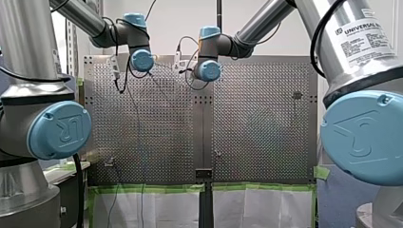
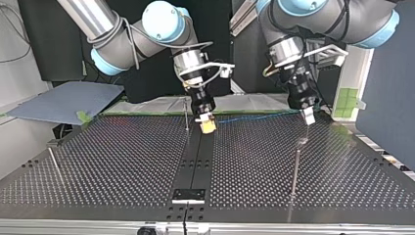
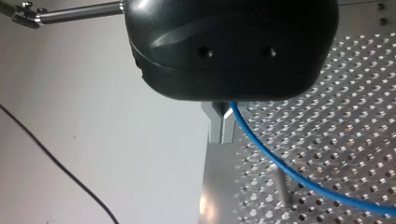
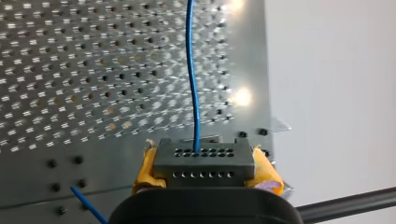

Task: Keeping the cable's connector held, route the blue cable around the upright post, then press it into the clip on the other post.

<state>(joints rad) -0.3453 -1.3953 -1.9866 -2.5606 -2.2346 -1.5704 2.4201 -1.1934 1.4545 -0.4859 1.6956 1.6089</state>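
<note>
Perforated table (image 2: 122, 161) | your right gripper (image 2: 208, 126) clamps connector (image 4: 204, 162) | left gripper (image 3: 223, 126) pinches blue cable (image 3: 289, 170) | sweep it gently round upright post (image 2: 186, 113)

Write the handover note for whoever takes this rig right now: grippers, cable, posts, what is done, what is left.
My right gripper: shut on the connector, between its yellow pads.
My left gripper: seems shut on the blue cable further along.
The cable runs nearly straight between the two grippers.
Posts: a thin post beside my right gripper, a second post near my left gripper. Which one carries the clip is too small to tell.
Done: connector and cable gripped.
Left: route round the post, then press into the clip. The cable appears to touch neither post.
</note>
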